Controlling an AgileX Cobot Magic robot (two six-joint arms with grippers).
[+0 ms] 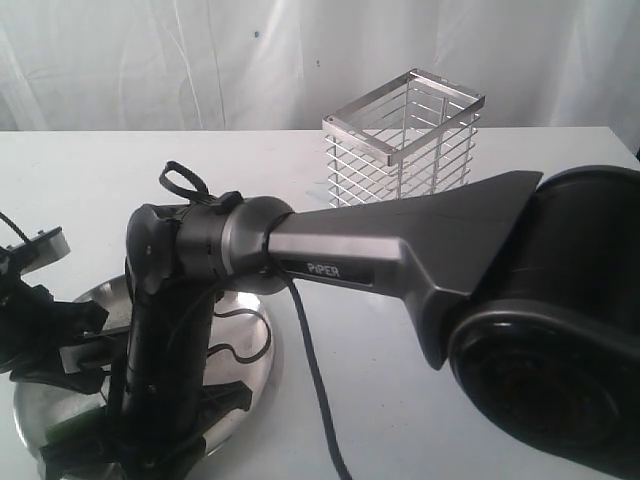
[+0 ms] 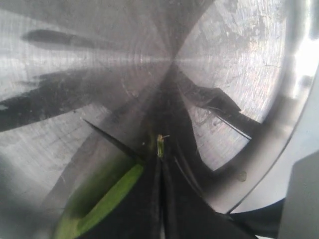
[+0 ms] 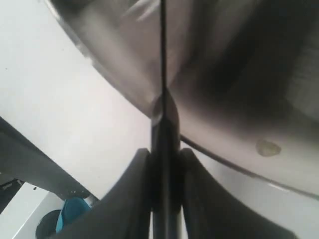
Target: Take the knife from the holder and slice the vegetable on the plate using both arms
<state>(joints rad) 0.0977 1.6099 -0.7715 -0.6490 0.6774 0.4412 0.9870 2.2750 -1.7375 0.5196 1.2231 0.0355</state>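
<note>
Right arm (image 1: 400, 250), silver-grey link lettered PiPER: nearest item, its black wrist bent down over the plate (image 1: 245, 385). Left arm (image 1: 40, 300): black, at the plate's opposite rim. Holder (image 1: 405, 140): wire basket, upright on the white table (image 1: 80, 170) well behind the plate, seen only from the exterior camera, which hides both pincers behind wrists and cables. Left gripper (image 2: 161, 154): shown by its own wrist camera alone, fingers pressed together low over the plate's centre, pinching the stem end of the vegetable (image 2: 107, 196), whose green body lies on the plate beside them. Right gripper (image 3: 163, 164): shown by its own wrist camera alone, fingers clamped on the handle of the knife (image 3: 162, 59), blade seen edge-on as a thin dark line reaching in over the plate's rim. Whether the edge touches the vegetable cannot be told.
</note>
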